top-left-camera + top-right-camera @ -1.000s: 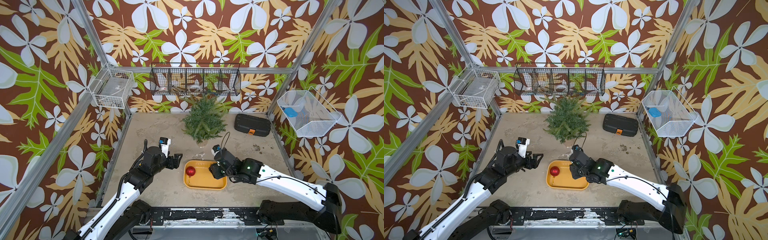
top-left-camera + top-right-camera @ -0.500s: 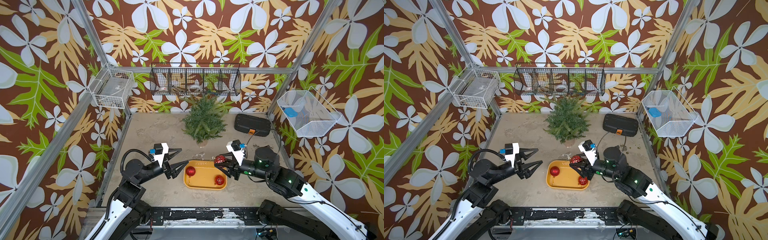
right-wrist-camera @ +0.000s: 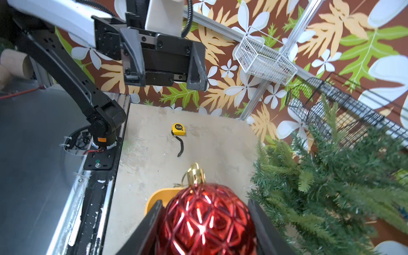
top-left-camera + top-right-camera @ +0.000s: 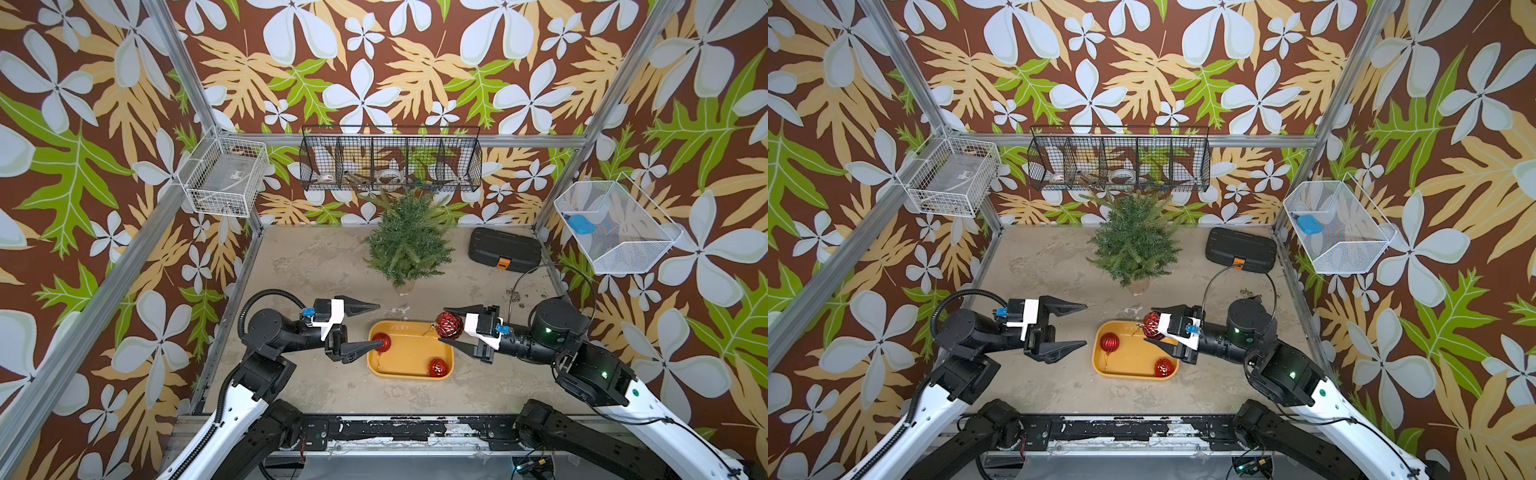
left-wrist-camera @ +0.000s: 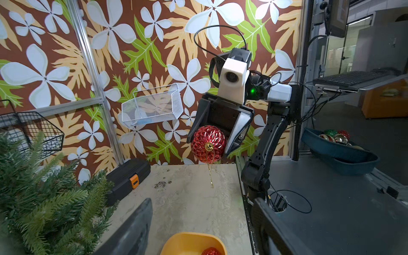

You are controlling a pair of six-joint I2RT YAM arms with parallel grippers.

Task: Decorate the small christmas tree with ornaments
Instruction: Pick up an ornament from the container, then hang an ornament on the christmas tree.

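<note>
The small christmas tree (image 4: 407,243) (image 4: 1136,245) stands at the back of the table, bare of ornaments. My right gripper (image 4: 442,324) (image 3: 205,202) is shut on a red lattice ornament (image 4: 449,325) (image 5: 208,143) above the yellow tray's (image 4: 409,353) far right corner. Its gold cap points at the left gripper and its string hangs down. A ribbed red ornament (image 4: 1109,343) and a second lattice one (image 4: 437,367) lie in the tray. My left gripper (image 4: 376,325) (image 5: 202,201) is open and empty at the tray's left end, facing the right one.
A black case (image 4: 505,251) lies at the back right. A yellow tape measure (image 3: 178,129) lies on the table under the left arm. Wire baskets (image 4: 390,160) hang on the back and side walls. Beyond the right table edge sits a blue bin (image 5: 337,152) of baubles.
The right arm has lifted a lattice ornament out of the tray and drawn back to the right. The left arm has turned level toward it, and its jaws have narrowed a little.
</note>
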